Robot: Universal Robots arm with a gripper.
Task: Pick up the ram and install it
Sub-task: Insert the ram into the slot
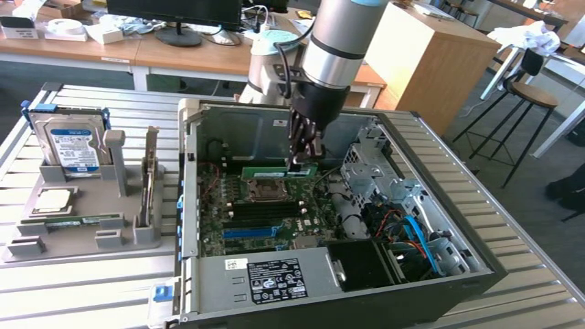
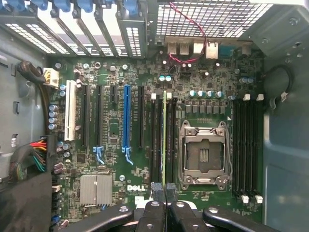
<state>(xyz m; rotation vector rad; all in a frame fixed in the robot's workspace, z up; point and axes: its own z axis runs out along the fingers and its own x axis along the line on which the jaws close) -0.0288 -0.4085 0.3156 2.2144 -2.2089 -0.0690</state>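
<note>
One ram (image 2: 165,126) in tool (image 2: 164,189), edge-on over slots (image 2: 172,140); hard drive (image 1: 73,144) aside

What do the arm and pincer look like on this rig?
Smooth silver-grey cylindrical arm tube with a pale blue joint cap, ending in a black wrist section. A thin black cable runs alongside. The black pincer has slim linked metal fingers with silver pivot screws. No markings readable.

Matt circuit-board ram (image 1: 274,173), bare metal case (image 1: 240,130)
</note>
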